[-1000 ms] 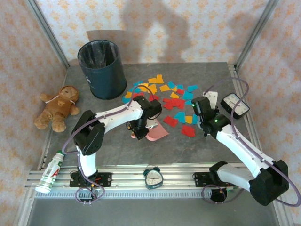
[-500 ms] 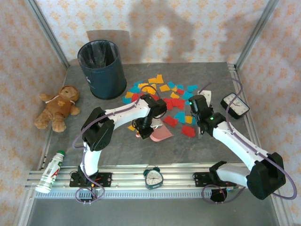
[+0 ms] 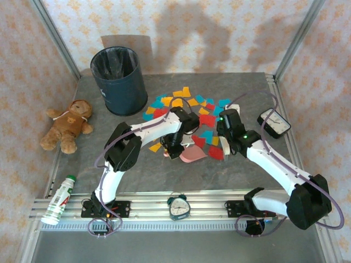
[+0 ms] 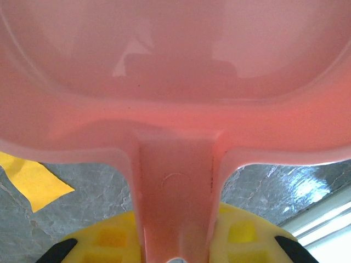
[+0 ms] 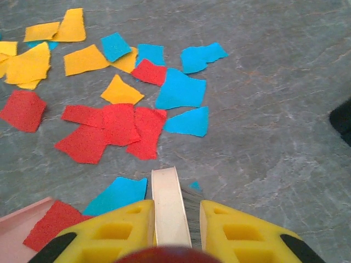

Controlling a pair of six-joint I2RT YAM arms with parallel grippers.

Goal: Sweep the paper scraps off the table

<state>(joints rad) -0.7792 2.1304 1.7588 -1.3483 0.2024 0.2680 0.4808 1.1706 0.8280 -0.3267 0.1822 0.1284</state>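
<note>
The paper scraps (image 3: 186,104), in red, yellow and blue, lie spread over the middle of the grey table (image 3: 137,170). My left gripper (image 3: 171,148) is shut on the handle of a pink dustpan (image 3: 192,155), whose pan (image 4: 175,82) rests at the near edge of the scraps. A yellow scrap (image 4: 33,181) lies beside the handle. My right gripper (image 3: 224,137) is shut on a brush with a cream handle (image 5: 169,205) and grey bristles (image 5: 192,205). Ahead of it lie red scraps (image 5: 109,126). One red scrap (image 5: 52,222) sits at the dustpan's lip (image 5: 16,219).
A dark bin (image 3: 119,79) stands at the back left. A teddy bear (image 3: 68,125) lies left and a bottle (image 3: 59,200) at the front left. One clock (image 3: 178,206) stands on the front rail, another (image 3: 273,121) at the right edge.
My left gripper has carried the dustpan rightwards to the scraps. The right gripper has drawn the brush left and nearer, pushing red and blue scraps against the pan.
</note>
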